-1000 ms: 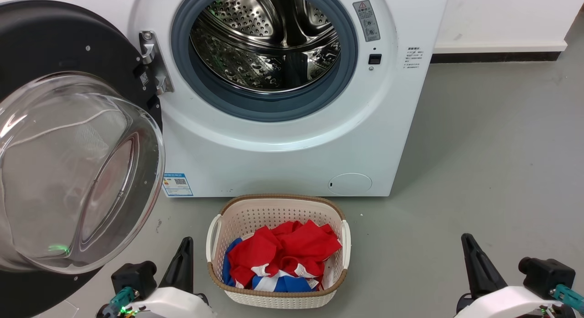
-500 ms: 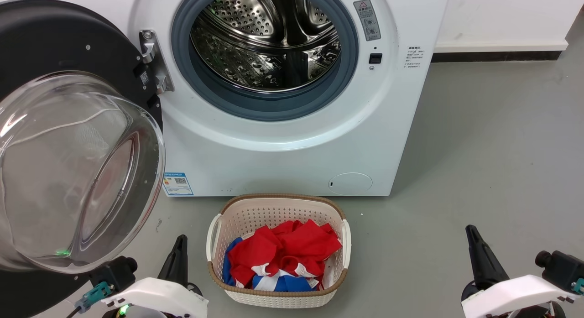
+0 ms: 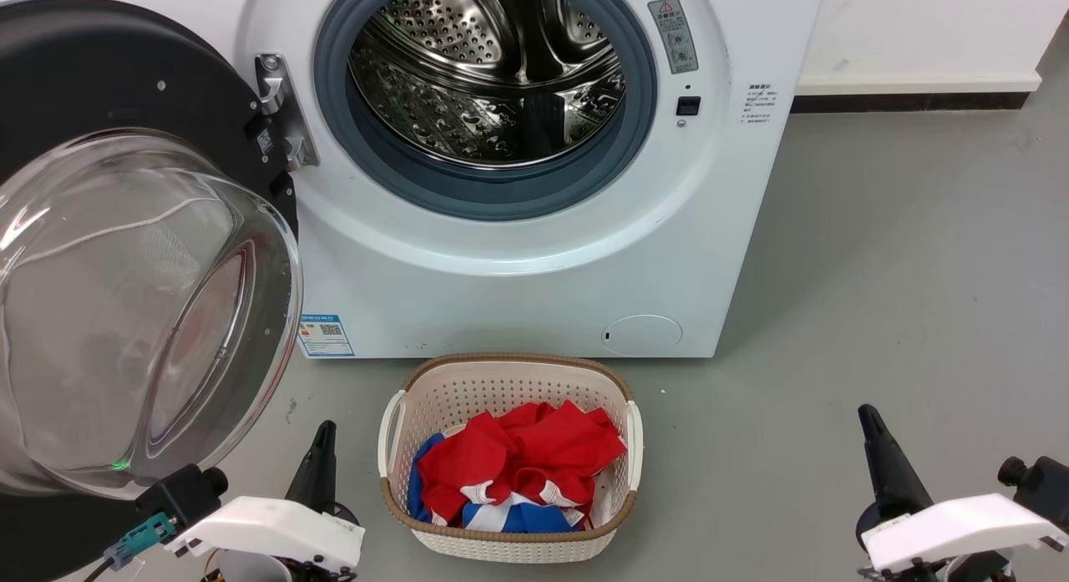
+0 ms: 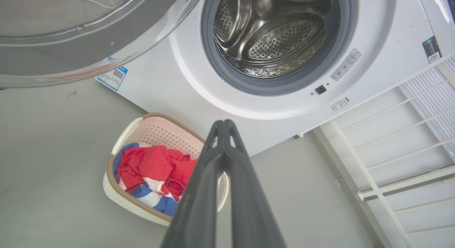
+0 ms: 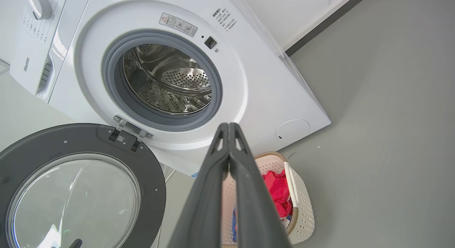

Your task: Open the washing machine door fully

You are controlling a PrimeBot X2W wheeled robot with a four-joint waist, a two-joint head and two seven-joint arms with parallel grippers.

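The cream perforated plastic basket (image 3: 501, 390) holds crumpled red, blue and white cloth (image 3: 518, 461). Nearby, the round glossy black glass-bowled door (image 3: 142, 298) stands wide. The left gripper (image 4: 224, 124) and right gripper (image 5: 228, 126) are each shut.

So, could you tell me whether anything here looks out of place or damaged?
Nothing stands out: the door hangs open on its hinge, the basket sits upright with the clothes inside, and nothing is spilled on the floor.

The door (image 3: 100, 73) runs off the left and bottom edges of the head view. Print on the warning sticker (image 3: 673, 36) and the blue label (image 3: 326, 337) is too small to read. In the right wrist view the right hand (image 5: 228, 126) hides part of the basket (image 5: 302, 205).
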